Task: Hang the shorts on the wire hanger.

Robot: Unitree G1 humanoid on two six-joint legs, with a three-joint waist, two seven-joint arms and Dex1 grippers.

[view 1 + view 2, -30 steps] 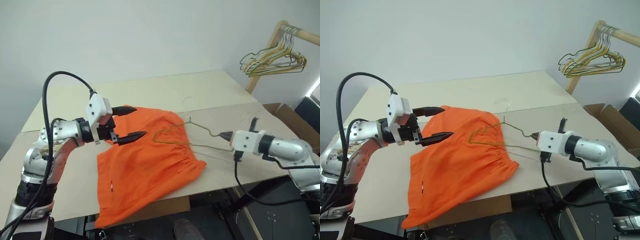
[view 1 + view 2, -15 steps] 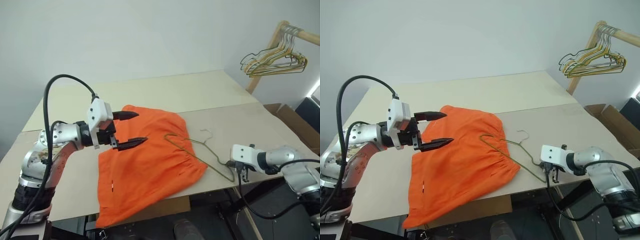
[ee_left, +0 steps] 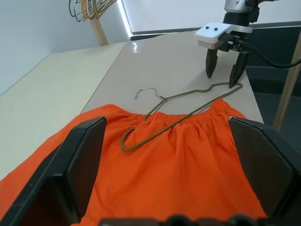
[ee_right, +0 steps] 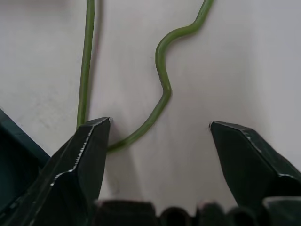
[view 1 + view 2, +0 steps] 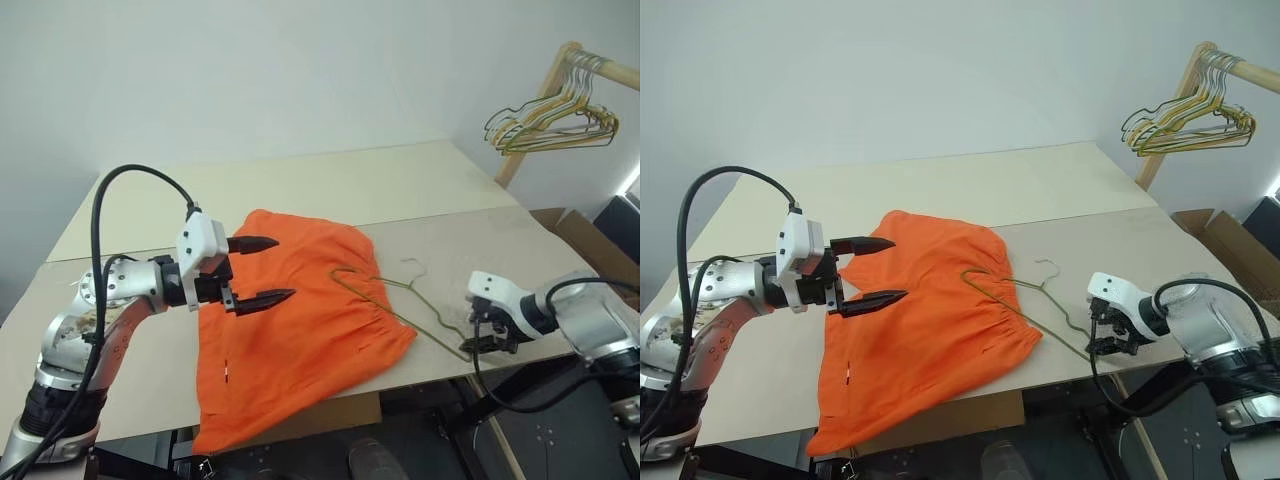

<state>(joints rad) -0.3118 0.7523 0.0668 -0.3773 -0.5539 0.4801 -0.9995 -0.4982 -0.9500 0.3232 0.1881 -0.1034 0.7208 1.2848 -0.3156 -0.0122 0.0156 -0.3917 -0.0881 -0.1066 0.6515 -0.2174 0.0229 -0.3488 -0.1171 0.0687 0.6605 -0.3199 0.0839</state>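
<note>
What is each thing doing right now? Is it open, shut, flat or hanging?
Bright orange fabric shorts: spread flat on the table, not hung yet.
Thin grey-green wire hanger: lying down, one end on the shorts, nothing gripping it.
Left gripper: fingers open, over the shorts.
Right gripper: fingers open, pointing down at the hanger's corner.
Bunched wire hangers: hanging on the wooden rail.

Wire hanger partly on the shorts, right end on table.

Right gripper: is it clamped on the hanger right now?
No, the right gripper has its fingers spread apart over the table, and the hanger wire lies loose between them.
</note>
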